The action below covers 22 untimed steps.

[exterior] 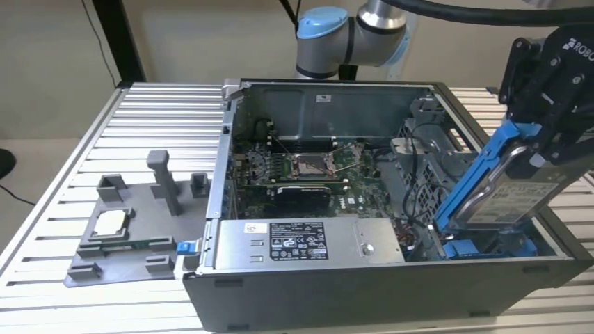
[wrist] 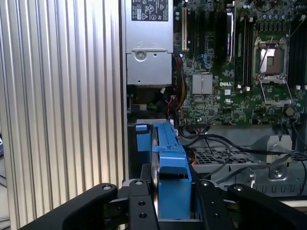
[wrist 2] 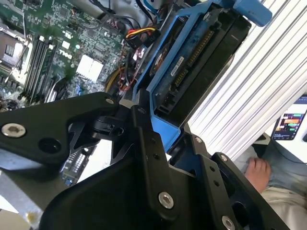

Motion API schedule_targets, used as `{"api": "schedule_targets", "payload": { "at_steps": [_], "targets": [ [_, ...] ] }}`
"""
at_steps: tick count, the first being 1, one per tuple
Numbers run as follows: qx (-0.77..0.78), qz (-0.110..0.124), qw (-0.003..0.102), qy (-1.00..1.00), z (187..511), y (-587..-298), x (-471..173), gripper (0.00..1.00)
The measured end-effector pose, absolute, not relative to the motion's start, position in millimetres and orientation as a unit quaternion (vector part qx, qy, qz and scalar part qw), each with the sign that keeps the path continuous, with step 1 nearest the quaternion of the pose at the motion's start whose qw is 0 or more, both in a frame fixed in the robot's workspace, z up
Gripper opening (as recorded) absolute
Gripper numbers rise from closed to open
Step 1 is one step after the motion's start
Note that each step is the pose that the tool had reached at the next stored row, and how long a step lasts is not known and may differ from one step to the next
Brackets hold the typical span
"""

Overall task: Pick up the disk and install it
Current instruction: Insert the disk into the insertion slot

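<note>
One big metal table (exterior: 139, 125) holds everything. On it lies the open computer case (exterior: 371, 285), right under the jaws. Inside the case, well off to one side of the jaws, I see the green board (exterior: 297, 167) and the grey power box (exterior: 297, 240).

Next comes the disk (exterior: 508, 198) in its blue frame (wrist: 170, 153). It sits between the jaws, tilted. Its low end is down inside the case, close to the blue drive slot (exterior: 487, 249) below the jaws.

My gripper (wrist: 172, 206) is squeezing the top end of the blue frame, one jaw on each side. So the pick-up is done, I think, and I am at the putting-in step. The disk does not look seated yet. To seat it, I judge it must line up straight with the slot and go down gently. It must not bump the wires (wrist: 216, 140) just past the jaws.
</note>
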State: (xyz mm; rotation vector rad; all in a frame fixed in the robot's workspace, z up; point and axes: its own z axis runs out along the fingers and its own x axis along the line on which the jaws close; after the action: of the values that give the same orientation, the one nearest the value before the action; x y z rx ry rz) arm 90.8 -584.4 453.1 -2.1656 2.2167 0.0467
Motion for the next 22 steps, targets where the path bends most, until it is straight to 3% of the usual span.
{"api": "schedule_targets", "payload": {
  "at_steps": [22],
  "targets": [
    [-0.701,0.016,0.020,0.713,423,-581,100,0.00]
  ]
}}
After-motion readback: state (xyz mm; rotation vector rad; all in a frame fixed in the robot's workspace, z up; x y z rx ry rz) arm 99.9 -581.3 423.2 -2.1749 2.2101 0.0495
